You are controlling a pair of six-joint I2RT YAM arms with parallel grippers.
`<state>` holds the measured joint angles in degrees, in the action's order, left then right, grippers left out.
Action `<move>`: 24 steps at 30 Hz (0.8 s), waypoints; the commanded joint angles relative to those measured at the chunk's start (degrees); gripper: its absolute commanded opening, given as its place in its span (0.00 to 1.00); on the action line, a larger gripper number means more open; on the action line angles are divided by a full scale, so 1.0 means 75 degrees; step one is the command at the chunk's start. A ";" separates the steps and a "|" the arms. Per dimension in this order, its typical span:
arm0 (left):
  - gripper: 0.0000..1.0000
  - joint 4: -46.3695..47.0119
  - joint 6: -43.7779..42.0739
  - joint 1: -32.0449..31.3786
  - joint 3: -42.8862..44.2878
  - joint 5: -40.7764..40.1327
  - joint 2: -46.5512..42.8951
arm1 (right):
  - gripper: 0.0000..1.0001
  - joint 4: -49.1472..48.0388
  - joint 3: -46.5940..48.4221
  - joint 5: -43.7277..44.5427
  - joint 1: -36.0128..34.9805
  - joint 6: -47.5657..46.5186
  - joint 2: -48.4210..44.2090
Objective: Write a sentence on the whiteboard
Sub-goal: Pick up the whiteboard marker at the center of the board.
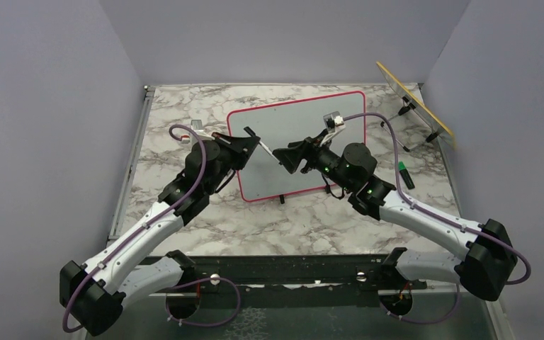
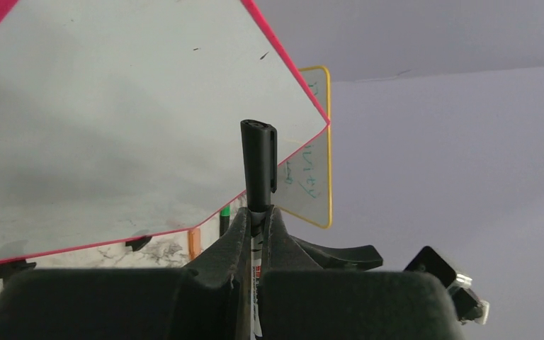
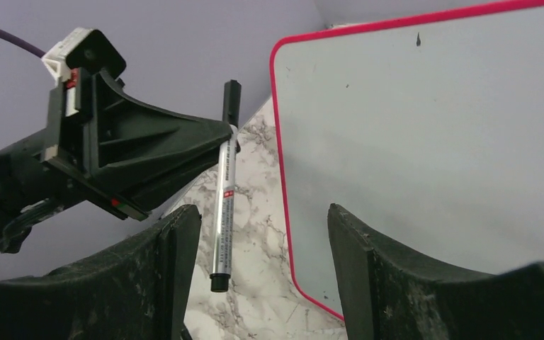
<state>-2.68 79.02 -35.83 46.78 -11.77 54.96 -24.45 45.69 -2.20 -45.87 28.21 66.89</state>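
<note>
The whiteboard (image 1: pixel 290 122) has a pink-red frame and stands tilted at mid-table; it also fills the left wrist view (image 2: pixel 113 127) and the right wrist view (image 3: pixel 432 127). Its face is blank apart from a few specks, and no sentence shows on it. My left gripper (image 1: pixel 250 146) (image 2: pixel 256 219) is shut on a silver marker (image 1: pixel 265 153) (image 3: pixel 224 198), whose black cap (image 2: pixel 258 166) sticks out past the fingertips. My right gripper (image 1: pixel 278 156) (image 3: pixel 258 237) is open, its fingers on either side of the marker's tail end without touching it.
A yellow-edged panel (image 1: pixel 416 103) (image 2: pixel 310 166) with green handwriting leans on a wire stand at the back right. A green marker (image 1: pixel 404 174) lies on the marble table (image 1: pixel 184 113) to the right of the board. Grey walls close in three sides.
</note>
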 commanded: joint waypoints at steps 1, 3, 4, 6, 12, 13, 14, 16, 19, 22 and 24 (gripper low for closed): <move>0.00 0.0694 0.0332 -0.0249 0.0009 -0.0693 0.0103 | 0.69 -0.0280 0.0342 -0.0234 -0.0111 0.0317 0.0236; 0.00 0.0758 0.0360 -0.0312 0.0008 -0.0710 0.0185 | 0.65 -0.0348 0.0357 -0.0246 -0.0137 0.0378 0.0283; 0.00 0.0798 0.0387 -0.0331 0.0005 -0.0709 0.0231 | 0.64 -0.0376 0.0355 -0.0240 -0.0153 0.0401 0.0299; 0.00 0.0874 0.0449 -0.0386 -0.0006 -0.0725 0.0293 | 0.62 -0.0407 0.0375 -0.0224 -0.0174 0.0437 0.0335; 0.00 0.1096 0.0564 -0.0474 -0.0028 -0.0763 0.0433 | 0.53 -0.0647 0.0328 -0.0227 -0.0180 0.0609 0.0475; 0.00 0.1150 0.0610 -0.0478 -0.0052 -0.0763 0.0442 | 0.51 -0.0684 0.0312 -0.0209 -0.0181 0.0634 0.0489; 0.00 0.1184 0.0643 -0.0499 -0.0070 -0.0763 0.0452 | 0.48 -0.0755 0.0276 -0.0200 -0.0188 0.0654 0.0500; 0.00 0.1220 0.0666 -0.0526 -0.0080 -0.0782 0.0459 | 0.43 -0.0829 0.0248 -0.0183 -0.0185 0.0662 0.0503; 0.00 0.1253 0.0704 -0.0563 -0.0102 -0.0844 0.0466 | 0.38 -0.0883 0.0226 -0.0133 -0.0186 0.0672 0.0503; 0.00 0.1315 0.0772 -0.0606 -0.0157 -0.0861 0.0493 | 0.35 -0.0935 0.0170 -0.0058 -0.0182 0.0699 0.0493; 0.00 0.1334 0.0830 -0.0634 -0.0186 -0.0862 0.0517 | 0.31 -0.0997 0.0124 0.0026 -0.0187 0.0708 0.0469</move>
<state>5.06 83.02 -39.92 46.37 -16.45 58.35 -28.60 46.15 -2.66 -46.89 33.08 70.46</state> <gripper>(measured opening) 0.019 0.342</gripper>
